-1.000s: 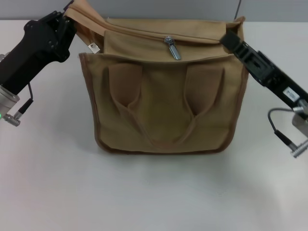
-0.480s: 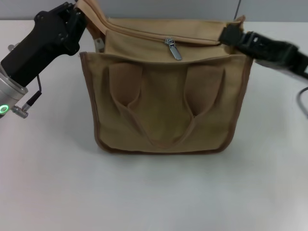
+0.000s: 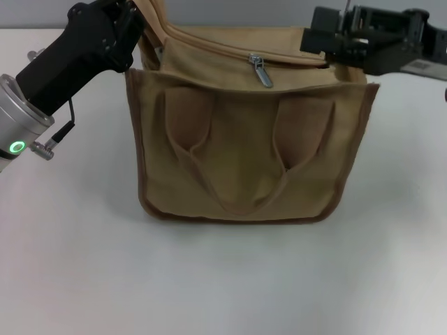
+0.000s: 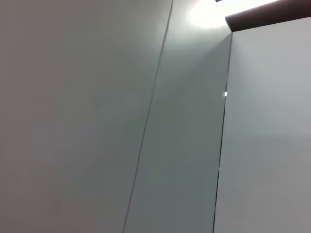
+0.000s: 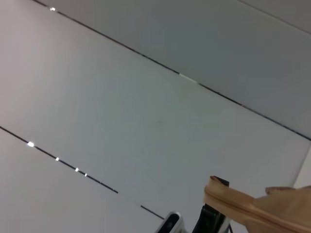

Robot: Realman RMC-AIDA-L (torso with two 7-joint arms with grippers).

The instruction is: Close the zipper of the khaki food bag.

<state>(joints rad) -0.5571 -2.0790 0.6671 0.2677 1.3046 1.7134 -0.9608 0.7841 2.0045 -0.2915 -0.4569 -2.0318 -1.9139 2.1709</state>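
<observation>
The khaki food bag (image 3: 237,153) stands upright mid-table in the head view, its two loop handles facing me. Along its top runs the zipper (image 3: 223,50), with the silver pull tab (image 3: 261,70) hanging near the middle. My left gripper (image 3: 136,17) is at the bag's raised top left corner, shut on the tan fabric there. My right gripper (image 3: 316,38) lies level over the top right corner, and its fingers are in view. A tan strip of the bag (image 5: 252,211) shows in the right wrist view. The left wrist view shows only wall.
A white table (image 3: 223,279) spreads in front of the bag and to both sides. The left arm's silver wrist with a green light (image 3: 15,146) hangs over the table's left side. A grey wall stands behind.
My right arm has swung up from beside the bag's right edge to lie level over its top right corner. The left gripper has moved right and up, and the bag's top has shifted slightly right.
</observation>
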